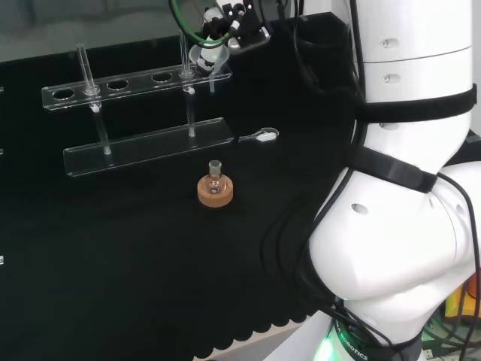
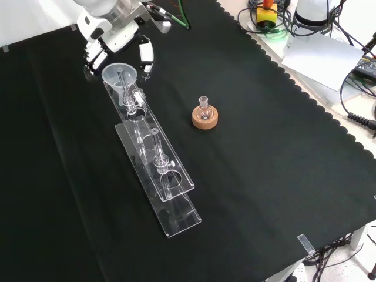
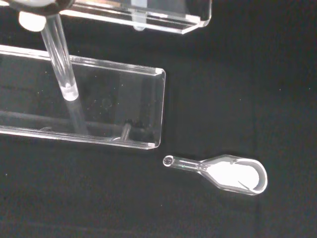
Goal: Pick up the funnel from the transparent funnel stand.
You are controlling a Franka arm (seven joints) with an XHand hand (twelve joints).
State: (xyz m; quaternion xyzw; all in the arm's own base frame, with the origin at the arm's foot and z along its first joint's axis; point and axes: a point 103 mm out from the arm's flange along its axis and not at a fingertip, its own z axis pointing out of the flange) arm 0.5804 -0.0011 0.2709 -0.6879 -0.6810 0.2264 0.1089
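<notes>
A clear funnel (image 1: 205,58) (image 2: 120,74) sits in the end hole of the transparent funnel stand (image 1: 135,84) (image 2: 154,160), at the right end in the head view and the far end in the front view. The black and white hand (image 1: 223,22) (image 2: 116,34) hovers just behind and above the funnel. Its fingers (image 2: 146,56) are spread to either side of the funnel's rim and are not closed on it. The stand's base plate (image 3: 106,106) and one post (image 3: 59,57) lie below the palm in the wrist view.
A small round flask on a cork ring (image 1: 216,189) (image 2: 205,116) stands in front of the stand. A small clear glass scoop (image 1: 263,136) (image 3: 229,173) lies on the black cloth by the stand's base end. Cables and equipment lie past the cloth's scalloped edge (image 2: 305,35).
</notes>
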